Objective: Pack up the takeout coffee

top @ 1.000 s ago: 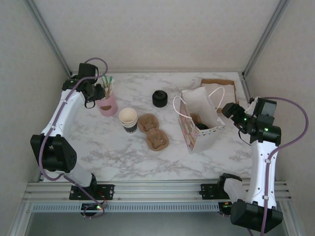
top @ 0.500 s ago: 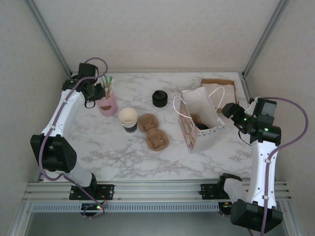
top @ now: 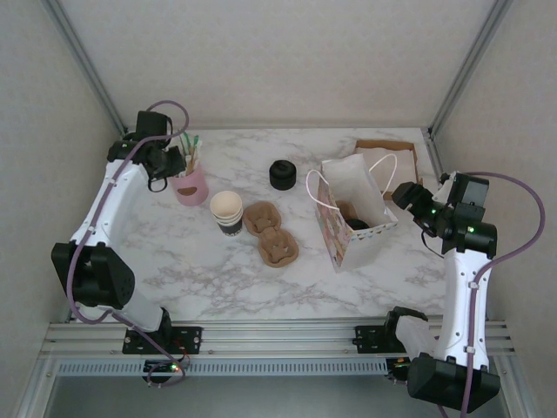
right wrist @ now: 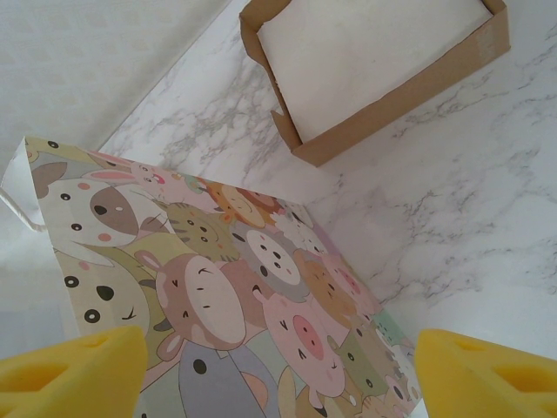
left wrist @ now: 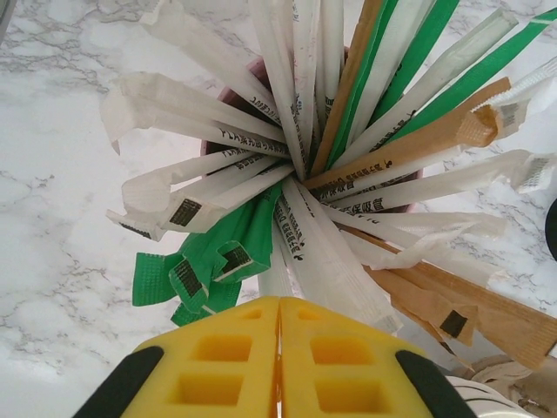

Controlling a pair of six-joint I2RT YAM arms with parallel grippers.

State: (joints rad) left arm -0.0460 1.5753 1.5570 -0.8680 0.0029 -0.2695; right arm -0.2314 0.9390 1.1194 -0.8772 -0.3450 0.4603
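Observation:
My left gripper (top: 171,164) hangs over the pink cup (top: 191,185) of wrapped straws. In the left wrist view its yellow fingers (left wrist: 218,357) are pressed together, and a white wrapped straw (left wrist: 277,266) runs from the cup straight into their seam. The cartoon-animal paper bag (top: 348,235) stands open at the right. A black round top (top: 358,224) beside a brown shape shows inside it and looks like the takeout coffee's lid. My right gripper (top: 404,195) is open just right of the bag, with nothing between its spread fingers.
A stack of lidless cream-rimmed cups (top: 227,212) stands mid-table. Two brown pulp carriers (top: 271,233) lie to its right. A pile of black lids (top: 282,174) sits further back. A cardboard box (top: 387,150) lies at the back right behind the bag.
The left arm has shifted very slightly leftward over the pink cup. The right arm and the bag have stayed put.

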